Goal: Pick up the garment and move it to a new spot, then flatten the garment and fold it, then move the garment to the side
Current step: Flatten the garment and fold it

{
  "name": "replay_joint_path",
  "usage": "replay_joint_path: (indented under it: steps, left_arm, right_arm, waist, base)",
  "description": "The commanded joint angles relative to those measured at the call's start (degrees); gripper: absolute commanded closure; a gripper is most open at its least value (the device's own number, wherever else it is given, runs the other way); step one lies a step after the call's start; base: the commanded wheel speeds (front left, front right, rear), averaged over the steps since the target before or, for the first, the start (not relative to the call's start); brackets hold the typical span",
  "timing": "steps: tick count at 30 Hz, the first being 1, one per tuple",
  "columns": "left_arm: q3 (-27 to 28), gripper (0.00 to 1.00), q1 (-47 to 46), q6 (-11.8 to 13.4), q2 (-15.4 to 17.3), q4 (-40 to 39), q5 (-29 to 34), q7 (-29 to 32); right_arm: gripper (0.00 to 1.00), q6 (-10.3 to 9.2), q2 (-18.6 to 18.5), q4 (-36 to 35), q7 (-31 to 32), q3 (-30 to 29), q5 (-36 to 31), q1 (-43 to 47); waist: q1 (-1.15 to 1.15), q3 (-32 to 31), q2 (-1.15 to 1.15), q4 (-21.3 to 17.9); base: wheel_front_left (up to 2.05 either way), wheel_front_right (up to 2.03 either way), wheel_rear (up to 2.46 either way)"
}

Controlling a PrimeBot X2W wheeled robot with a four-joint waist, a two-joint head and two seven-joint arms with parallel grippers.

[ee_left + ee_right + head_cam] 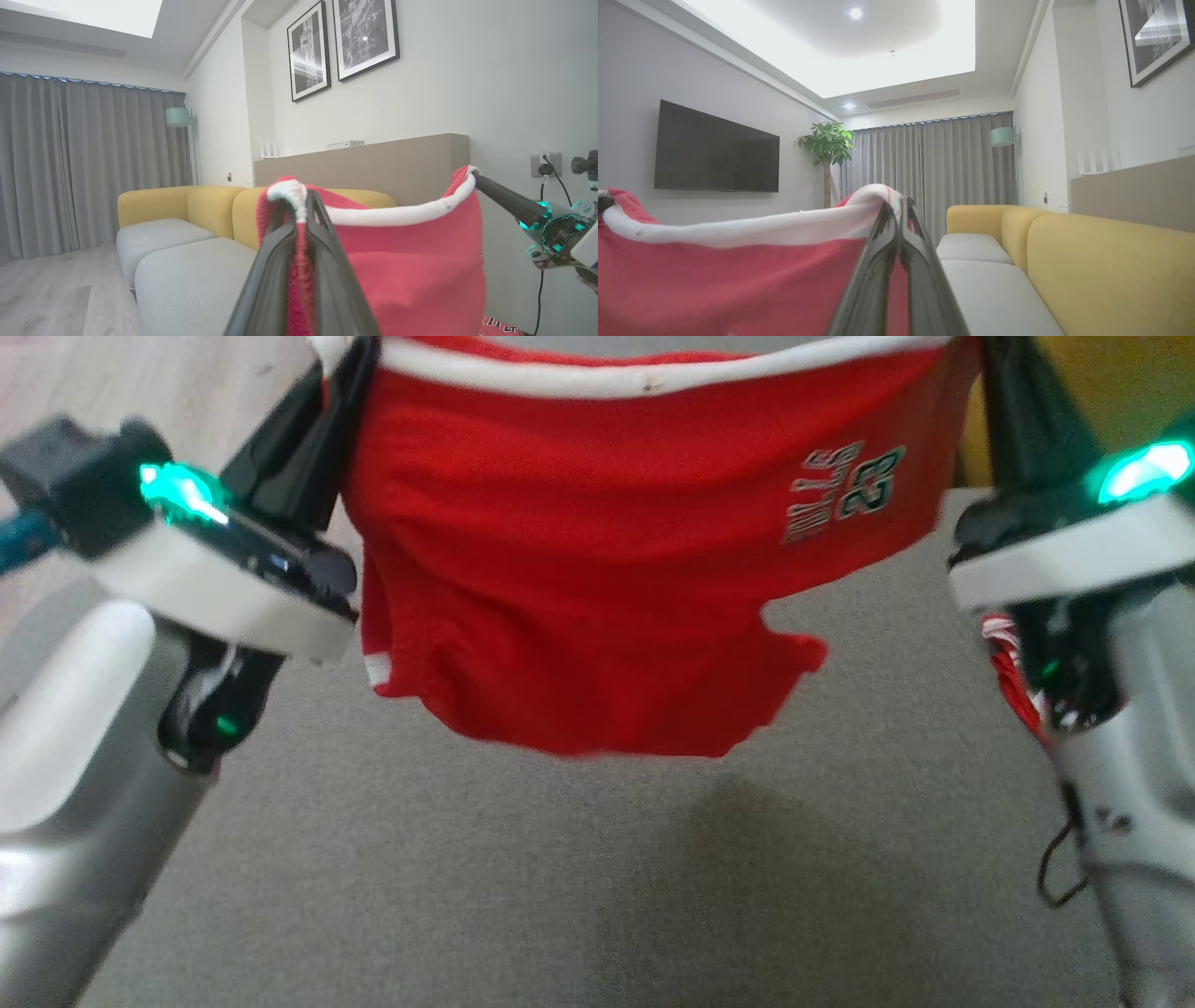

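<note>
Left gripper: closed. The two dark fingers press together on the white band at one end of the garment, with fabric pinched between them along their length.
Right gripper: closed. The fingers meet at the tips on the other end of the same band, with fabric folded over the tips.
Garment, type: red fabric with a white band along the top edge and a "BULLS 23" print near the right gripper's end.
Garment, location: stretched between the two grippers' fingertips. It hangs free below them, apart from the sofa seat.
Band, condition: runs from one grip to the other with a shallow sag in between.
Lower edge: uneven and bunched. It is deepest below the middle of the span and stepped up toward the right gripper.
Sofa seat: grey, under both grippers. A faint shadow lies below the garment.
Wrist lights: green, lit on both arms.
Sofa: yellow back, grey seat cushions. It extends beyond the left gripper's fingertips, and to the right of the right gripper's fingers in the right wrist view.
Red-and-white fabric: beside the right forearm, below the right gripper. It belongs to a second garment.
</note>
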Motion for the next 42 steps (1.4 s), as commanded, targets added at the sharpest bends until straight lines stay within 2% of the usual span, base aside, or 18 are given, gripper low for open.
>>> replay_joint_path:
  steps: [1, 5, 9, 16, 19, 22, 26, 30, 31, 35, 39, 42]
  left_arm:
    - [2.65, 1.00, -3.73, 0.10, 1.74, -1.20, -0.37, 0.65]
    - [2.33, 1.00, -6.87, 0.26, -0.44, 0.85, -1.70, 2.39]
    - [2.44, 1.00, -9.79, 0.68, -2.69, 4.78, -0.96, 0.93]
    - [3.93, 1.00, -20.38, 0.87, -6.26, 14.60, 6.42, -9.30]
    - [5.49, 1.00, -23.56, 0.83, -8.14, 17.01, 8.38, -11.47]
    - [6.08, 1.00, -22.54, 0.59, -9.54, 18.84, 9.32, -12.01]
    - [7.85, 1.00, -14.97, 0.35, -10.73, 19.68, 10.10, -12.11]
    - [11.58, 1.00, -1.44, 0.21, -13.21, 18.21, 11.65, -12.13]
    - [11.58, 1.00, -1.44, 0.21, -13.21, 18.21, 11.65, -12.13]
    - [14.55, 1.00, 12.71, 0.12, -17.20, 16.71, 11.96, -12.14]
    - [15.33, 1.00, 24.40, 0.11, -20.68, 13.96, 12.13, -12.14]
    - [14.63, 1.00, 31.24, 0.10, -22.07, 12.20, 12.73, -12.14]
  right_arm:
    - [1.00, -0.05, -0.33, -1.99, 1.04, 0.47, 0.36, -2.69]
    - [1.00, -0.05, -1.57, -2.24, 5.67, 0.80, 0.47, -6.88]
    - [1.00, -0.05, -1.54, 0.35, 6.35, 2.08, -0.52, -11.92]
    - [1.00, -0.05, -0.93, 11.45, -1.54, 0.76, -5.76, -25.43]
    - [1.00, -0.05, -0.64, 15.80, -5.64, -0.64, -7.04, -30.06]
    - [1.00, -0.05, -0.25, 19.17, -8.00, -1.34, -6.97, -31.73]
    - [1.00, -0.05, 0.48, 21.61, -9.15, 0.47, -4.86, -27.11]
    - [1.00, -0.05, 0.92, 21.73, -9.78, 2.58, -1.20, -16.58]
    - [1.00, -0.05, 0.92, 21.73, -9.78, 2.58, -1.20, -16.58]
    - [1.00, -0.05, 0.99, 21.30, -9.98, 4.34, 2.56, -3.57]
    - [1.00, -0.05, 0.53, 19.44, -10.20, 4.98, 5.24, 8.09]
    - [1.00, -0.05, 0.18, 17.12, -10.39, 3.94, 6.71, 15.25]
  waist:
    - [0.01, 0.74, 0.00, -0.62]
    - [0.01, 3.51, 0.00, -2.12]
    - [0.01, 8.73, 0.00, -3.89]
    - [0.01, 15.86, 0.00, -5.85]
    - [0.01, 16.90, 0.00, -5.99]
    - [0.01, 17.05, 0.00, -5.98]
    - [0.01, 16.64, 0.00, -6.26]
    - [0.01, 15.87, 0.00, -6.91]
    - [0.01, 15.87, 0.00, -6.91]
    - [0.01, 14.88, 0.00, -7.55]
    - [0.01, 12.74, 0.00, -7.45]
    - [0.01, 10.62, 0.00, -7.11]
  base:
    - [0.00, 0.00, 0.00]
    - [0.00, 0.00, 0.00]
    - [0.00, 0.00, 0.00]
    - [0.00, 0.00, 0.00]
    - [0.00, 0.00, 0.00]
    - [0.00, 0.00, 0.00]
    - [0.00, 0.00, 0.00]
    - [0.00, 0.00, 0.00]
    - [0.00, 0.00, 0.00]
    - [0.00, 0.00, 0.00]
    - [0.00, 0.00, 0.00]
    - [0.00, 0.00, 0.00]
